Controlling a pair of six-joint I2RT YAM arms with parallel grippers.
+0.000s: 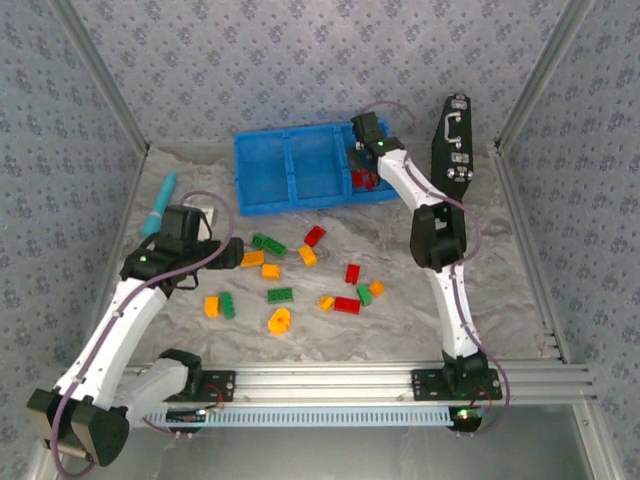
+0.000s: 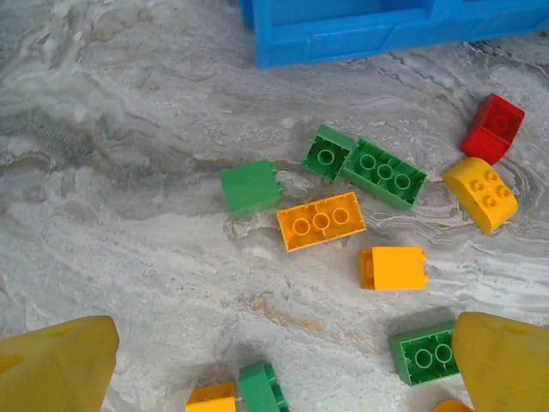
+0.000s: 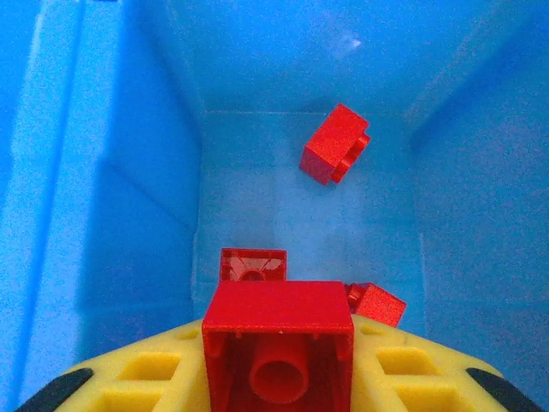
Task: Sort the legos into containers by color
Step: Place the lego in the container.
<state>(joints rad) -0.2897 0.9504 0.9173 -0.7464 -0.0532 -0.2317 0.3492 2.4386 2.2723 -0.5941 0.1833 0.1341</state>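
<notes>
Right pincer (image 3: 279,382) clamps a squarish red brick (image 3: 276,319), hollow underside facing the wrist, over the blue tray's (image 3: 129,172) right-end compartment. Left pincer (image 2: 279,365) gapes wide above scattered bricks (image 2: 321,221).

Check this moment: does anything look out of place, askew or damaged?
Nothing damaged or spilled. Two non-brick items sit on the table: a teal tool at the left edge and a black case far right. The right hand holds a red brick over the tray.
</notes>
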